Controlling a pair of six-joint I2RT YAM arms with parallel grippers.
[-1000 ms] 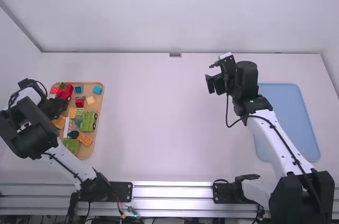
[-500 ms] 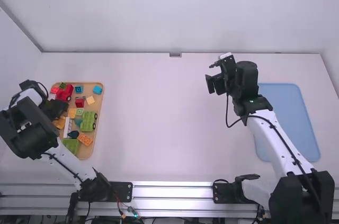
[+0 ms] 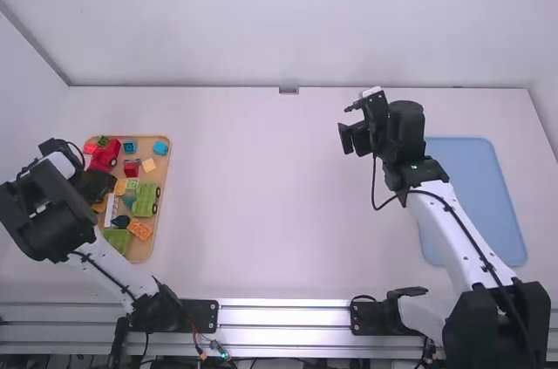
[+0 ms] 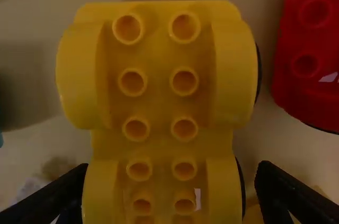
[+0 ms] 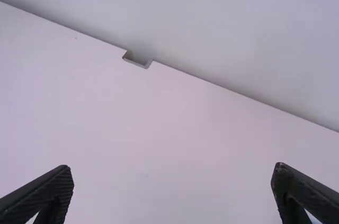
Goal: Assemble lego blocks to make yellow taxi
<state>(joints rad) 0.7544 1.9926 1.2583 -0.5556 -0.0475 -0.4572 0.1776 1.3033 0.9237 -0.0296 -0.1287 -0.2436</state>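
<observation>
My left gripper (image 3: 106,182) is over the left part of the wooden tray, partly covering a yellow piece (image 3: 99,207). In the left wrist view the long yellow vehicle base (image 4: 159,86), studs up and dark wheels at its side, lies between the spread fingers of the left gripper (image 4: 172,173); whether they touch it is hard to tell. Above the table's right half, the right gripper (image 3: 347,139) is held away from the blocks. Seen from its own wrist, the right gripper (image 5: 174,173) is open, bare table between its fingers.
The wooden tray (image 3: 162,212) at the left carries a red vehicle (image 3: 105,154), a green wheeled piece (image 3: 145,200), an orange brick (image 3: 139,229) and several other small blocks. A blue mat (image 3: 475,194) lies at the right, partly beneath the right arm.
My left gripper has shifted slightly to the right and toward the camera, covering more of the yellow piece. The right arm has stayed still.
</observation>
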